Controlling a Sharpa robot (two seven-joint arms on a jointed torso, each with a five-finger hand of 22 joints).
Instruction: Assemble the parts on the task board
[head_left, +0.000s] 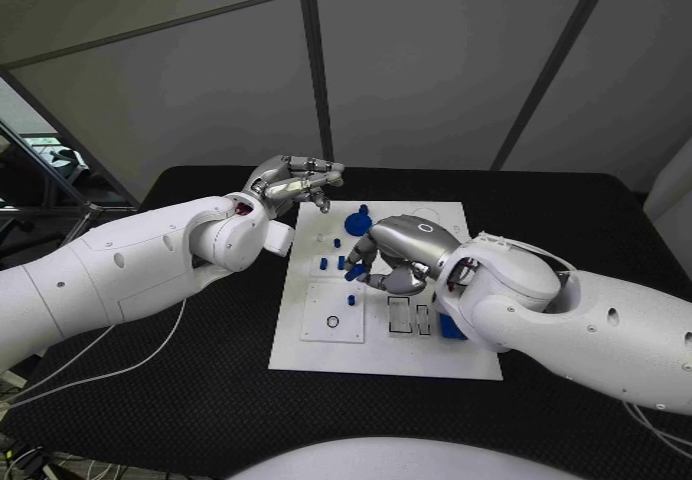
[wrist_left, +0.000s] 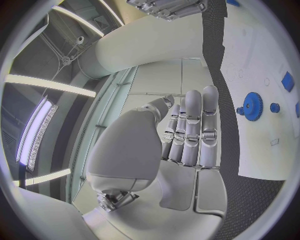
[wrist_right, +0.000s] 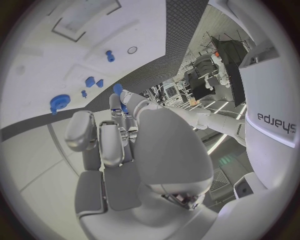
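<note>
glossy white rounded arms, silver segmented left robot hand (head_left: 293, 183), right robot hand (head_left: 389, 252), thin white cables

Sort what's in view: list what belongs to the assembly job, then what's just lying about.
Job: task board; blue gear; small blue parts; blue part in the right hand; left hand.

Lying about: white cable on the black table.
</note>
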